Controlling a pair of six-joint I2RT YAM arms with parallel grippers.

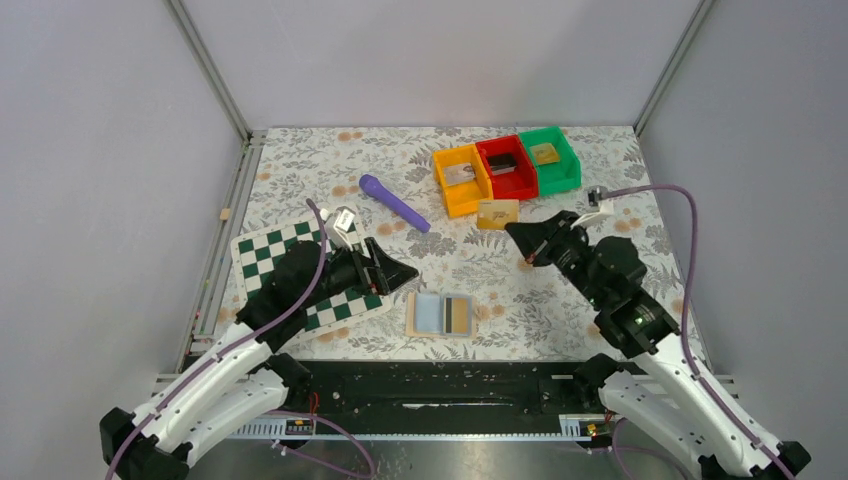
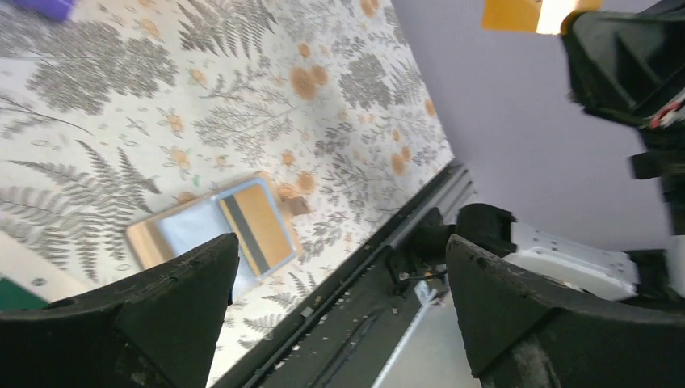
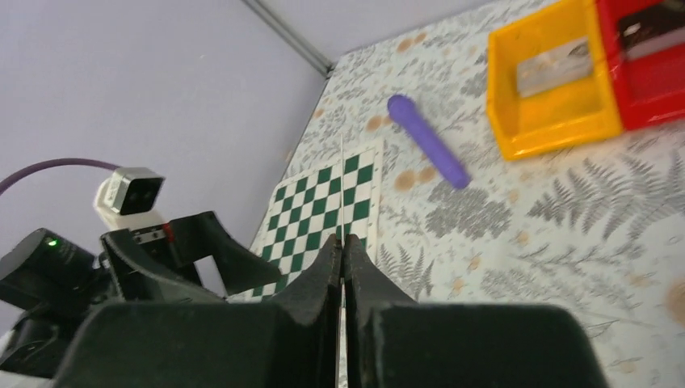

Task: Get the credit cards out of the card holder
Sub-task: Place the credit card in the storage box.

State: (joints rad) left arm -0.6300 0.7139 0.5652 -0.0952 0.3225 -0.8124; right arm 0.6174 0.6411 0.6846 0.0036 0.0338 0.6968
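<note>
The right hand (image 1: pixel 515 230) is pinching 1 gold card (image 1: pixel 497 213) by its edge. Squeeze tight, then lay it flat on the counter (image 1: pixel 330 170). The card holder (image 1: pixel 440 315) lies open just beside the spread left hand (image 1: pixel 405 270) (1 striped card (image 1: pixel 458 314) waits inside).

The fern-print table (image 1: pixel 560 290) I work at, seen from above. A green-and-white board (image 1: pixel 262 250) lies by the left edge and a purple stick (image 1: pixel 395 201) toward the far middle. A yellow bin (image 1: pixel 465 203), a red bin (image 1: pixel 515 187) and a green bin (image 1: pixel 560 180) touch in a row near the far right corner. The card holder (image 1: pixel 428 313) lies open and flat by the middle of the near edge.
</note>
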